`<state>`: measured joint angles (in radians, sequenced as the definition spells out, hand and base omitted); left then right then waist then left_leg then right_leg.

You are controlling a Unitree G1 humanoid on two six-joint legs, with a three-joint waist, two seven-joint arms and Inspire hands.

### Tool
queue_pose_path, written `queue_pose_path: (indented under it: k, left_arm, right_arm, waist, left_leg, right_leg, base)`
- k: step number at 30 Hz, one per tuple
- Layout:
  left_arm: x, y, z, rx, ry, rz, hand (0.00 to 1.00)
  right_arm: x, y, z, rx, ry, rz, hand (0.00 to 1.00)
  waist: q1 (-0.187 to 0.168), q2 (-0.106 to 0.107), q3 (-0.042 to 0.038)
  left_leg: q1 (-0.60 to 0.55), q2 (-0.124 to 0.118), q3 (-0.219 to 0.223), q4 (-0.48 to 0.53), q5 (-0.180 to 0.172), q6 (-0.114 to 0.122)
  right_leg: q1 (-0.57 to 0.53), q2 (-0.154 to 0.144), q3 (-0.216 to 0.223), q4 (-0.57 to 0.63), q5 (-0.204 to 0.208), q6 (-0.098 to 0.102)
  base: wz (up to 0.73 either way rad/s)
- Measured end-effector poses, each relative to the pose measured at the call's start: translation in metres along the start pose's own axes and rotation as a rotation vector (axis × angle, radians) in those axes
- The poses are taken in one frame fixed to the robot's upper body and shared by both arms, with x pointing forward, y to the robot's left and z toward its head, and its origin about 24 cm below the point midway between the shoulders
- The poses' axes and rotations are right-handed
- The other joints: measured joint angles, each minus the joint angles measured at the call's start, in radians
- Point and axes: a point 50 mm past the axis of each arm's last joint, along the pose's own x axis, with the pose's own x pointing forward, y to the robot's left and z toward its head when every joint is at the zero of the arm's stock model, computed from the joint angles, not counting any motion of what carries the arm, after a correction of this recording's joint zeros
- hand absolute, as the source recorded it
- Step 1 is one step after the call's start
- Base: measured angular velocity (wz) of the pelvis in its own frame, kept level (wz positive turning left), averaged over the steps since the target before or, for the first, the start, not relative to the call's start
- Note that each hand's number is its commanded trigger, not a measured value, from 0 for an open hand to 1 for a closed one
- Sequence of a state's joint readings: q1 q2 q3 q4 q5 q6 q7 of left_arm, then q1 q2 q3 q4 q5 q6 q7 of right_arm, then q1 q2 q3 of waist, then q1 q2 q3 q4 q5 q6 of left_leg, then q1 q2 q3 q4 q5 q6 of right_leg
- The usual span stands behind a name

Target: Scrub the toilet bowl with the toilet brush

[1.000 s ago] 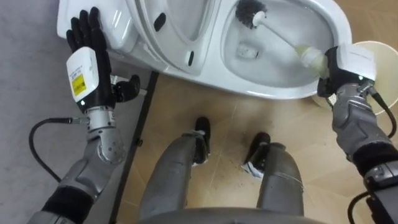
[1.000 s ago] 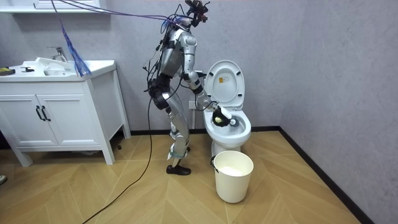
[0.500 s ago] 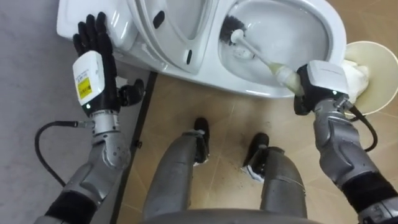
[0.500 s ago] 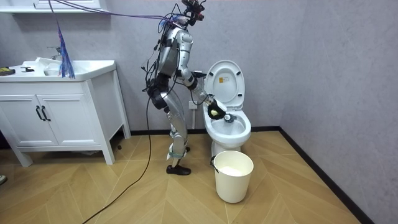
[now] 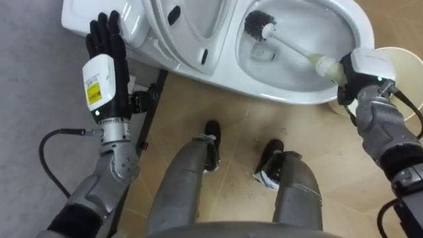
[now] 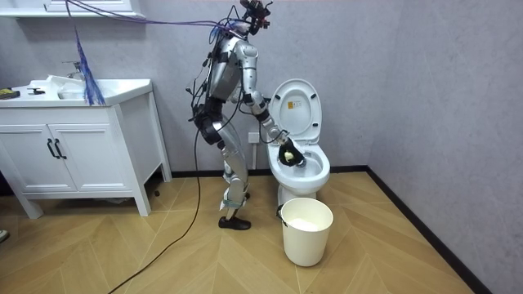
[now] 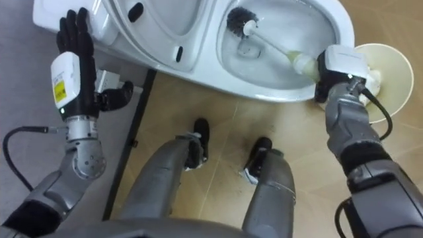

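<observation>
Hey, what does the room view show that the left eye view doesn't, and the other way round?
Room view: the white vanity cabinet and the robot standing beside the toilet. Left eye view: the dark head of the toilet brush down in the bowl, and the left robot hand flat, fingers straight, against the tank. Both: toilet, white bucket, right robot hand gripping the brush.

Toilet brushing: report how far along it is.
Done: seat raised, toilet brush in the bowl. In hand: the right hand grips it, bristles against the inner wall; the left hand is open at the tank. Left: finishing the scrub, lifting it out.
</observation>
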<state>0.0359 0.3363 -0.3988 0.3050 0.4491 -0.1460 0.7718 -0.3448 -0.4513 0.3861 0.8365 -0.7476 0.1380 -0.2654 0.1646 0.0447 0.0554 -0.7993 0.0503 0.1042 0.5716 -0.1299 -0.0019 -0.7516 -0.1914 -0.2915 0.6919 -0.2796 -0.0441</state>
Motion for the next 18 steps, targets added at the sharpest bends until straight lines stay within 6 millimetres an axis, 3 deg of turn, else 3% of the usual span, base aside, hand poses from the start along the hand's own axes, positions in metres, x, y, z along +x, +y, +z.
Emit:
queue_pose_path:
  k: [5, 8, 11, 13, 16, 18]
  left_arm:
    - [-0.004, -0.004, -0.011, 0.023, 0.038, -0.051, 0.00]
    - [-0.009, -0.009, -0.019, 0.040, 0.072, -0.105, 0.00]
    - [-0.016, -0.010, -0.033, 0.063, 0.123, -0.149, 0.00]
    - [-0.022, -0.009, -0.042, 0.077, 0.160, -0.172, 0.00]
    - [-0.036, -0.008, -0.057, 0.100, 0.230, -0.221, 0.00]
    - [-0.046, -0.006, -0.067, 0.111, 0.280, -0.243, 0.00]
  right_arm:
    - [-0.021, 0.041, 0.008, 0.032, 0.012, 0.151, 1.00]
    - [-0.037, 0.062, -0.001, 0.041, 0.046, 0.211, 1.00]
    - [-0.052, 0.080, -0.011, 0.047, 0.069, 0.264, 1.00]
    - [-0.062, 0.090, -0.015, 0.061, 0.070, 0.303, 1.00]
    - [-0.082, 0.110, -0.023, 0.073, 0.084, 0.370, 1.00]
    - [-0.090, 0.117, -0.026, 0.075, 0.094, 0.397, 1.00]
  waist:
    - [0.008, 0.009, -0.0060]
    - [0.005, 0.020, -0.0140]
    - [0.007, 0.021, -0.0162]
    - [0.001, 0.020, -0.0210]
    - [-0.011, 0.012, -0.0371]
    - [-0.016, 0.008, -0.0383]
  left_leg:
    - [0.069, 0.026, 0.003, -0.026, -0.008, -0.002]
    - [0.121, 0.024, 0.004, -0.055, -0.008, -0.004]
    - [0.195, 0.025, 0.027, -0.095, -0.007, -0.007]
    - [0.239, 0.024, 0.034, -0.123, -0.004, -0.012]
    - [0.314, 0.023, 0.037, -0.167, 0.001, -0.019]
    - [0.370, 0.023, 0.047, -0.191, 0.002, -0.022]
  right_leg:
    - [0.091, 0.027, -0.025, -0.068, 0.014, -0.004]
    - [0.140, 0.041, -0.019, -0.093, 0.016, 0.002]
    - [0.196, 0.036, -0.012, -0.117, 0.016, 0.003]
    - [0.232, 0.037, -0.010, -0.137, 0.015, 0.003]
    - [0.304, 0.046, -0.011, -0.178, 0.015, 0.004]
    - [0.355, 0.051, -0.008, -0.204, 0.014, 0.006]
  base:
    - [-0.05]
    - [0.00]
    - [-0.14]
    - [-0.08]
    - [-0.02]
    - [-0.12]
